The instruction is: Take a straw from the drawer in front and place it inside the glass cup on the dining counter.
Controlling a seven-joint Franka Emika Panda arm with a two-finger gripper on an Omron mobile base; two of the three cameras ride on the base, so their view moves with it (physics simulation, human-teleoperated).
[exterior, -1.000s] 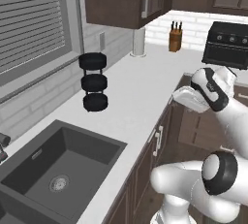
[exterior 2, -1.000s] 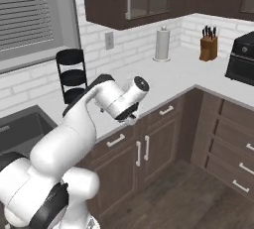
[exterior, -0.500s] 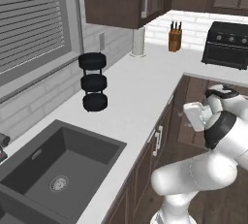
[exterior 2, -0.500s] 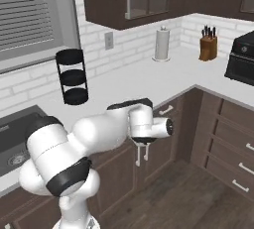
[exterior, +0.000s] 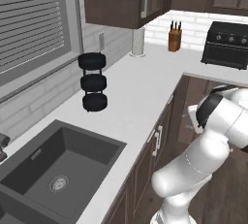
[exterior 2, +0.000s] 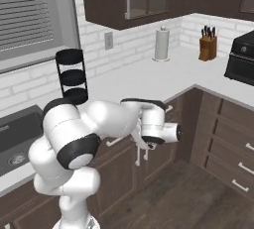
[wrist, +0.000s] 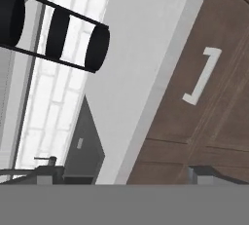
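My gripper (wrist: 129, 175) is open, its two dark fingertips (wrist: 48, 171) set wide apart with nothing between them. It hangs above worktop height in front of the cabinet fronts and looks sideways along them. Ahead of it a dark brown drawer (wrist: 221, 44) sits closed just under the white worktop edge (wrist: 146, 73), its slim silver handle (wrist: 201, 76) some way off. My wrist (exterior 2: 158, 133) is above worktop height, close to the cabinet fronts. The straw, the glass cup and the dining counter are out of view.
A black three-tier rack (exterior: 93, 81) stands on the white worktop (exterior: 140, 87) by the dark sink (exterior: 58, 169). A paper towel roll (exterior 2: 161, 44), a knife block (exterior 2: 208, 47) and a black oven (exterior: 227, 43) stand further along. Wooden floor (exterior 2: 198, 198) lies open to the right.
The arm has drawn back from the worktop edge to in front of the cabinets, turning the hand toward the drawer fronts. The gripper has stayed open.
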